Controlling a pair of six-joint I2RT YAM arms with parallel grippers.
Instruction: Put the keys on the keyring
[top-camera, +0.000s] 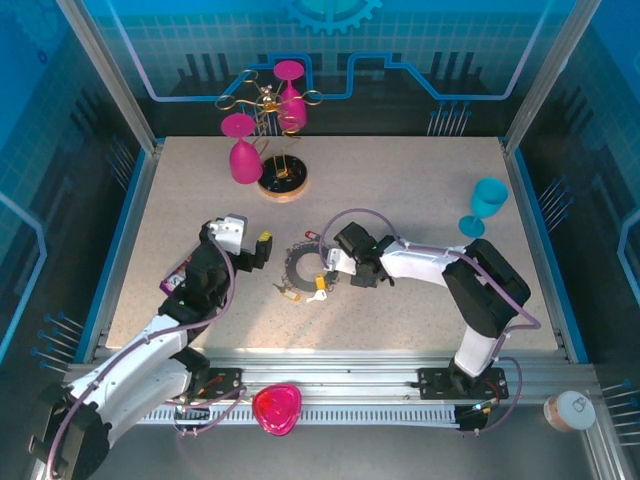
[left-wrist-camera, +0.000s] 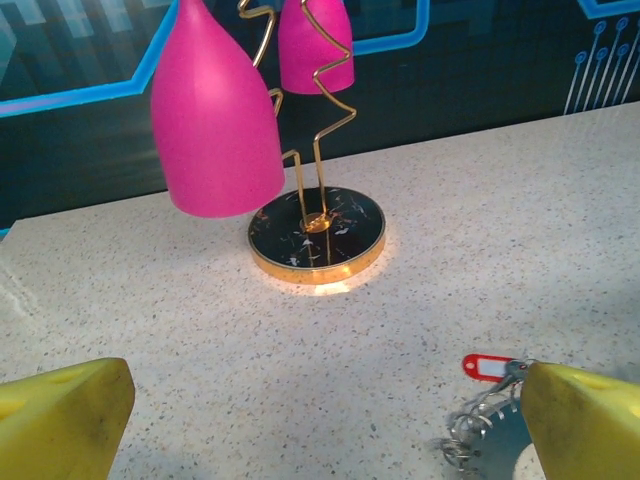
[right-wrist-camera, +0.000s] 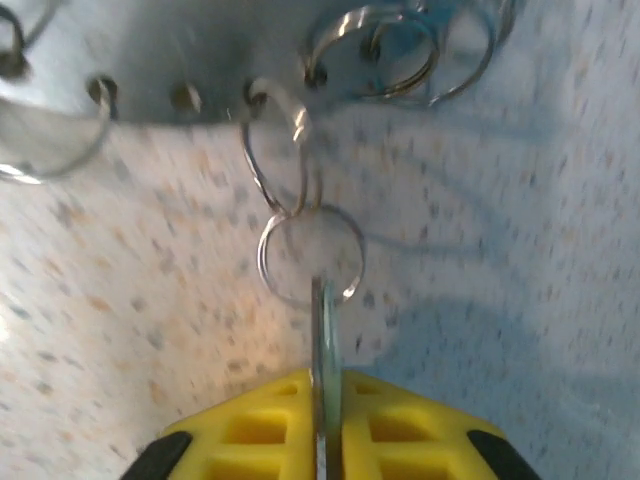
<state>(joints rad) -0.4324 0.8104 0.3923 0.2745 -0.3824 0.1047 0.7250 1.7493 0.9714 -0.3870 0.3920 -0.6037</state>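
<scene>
keyring (top-camera: 300, 262): frame centre, well inside table (top-camera: 420, 195) edges, bare top around. right gripper (right-wrist-camera: 325, 400): pinching 1 key (right-wrist-camera: 323, 330), its loop (right-wrist-camera: 263, 255) on a rim clip (right-wrist-camera: 299, 128). left gripper (left-wrist-camera: 325, 415): spread wide, just left of keyring.

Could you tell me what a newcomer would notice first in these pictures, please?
The bright pink glasses hanging on a gold wire stand at the far side of the table stand out first, then the teal goblet far right. At the centre, the right tool pinches a key linked by small rings to the keyring.
</scene>
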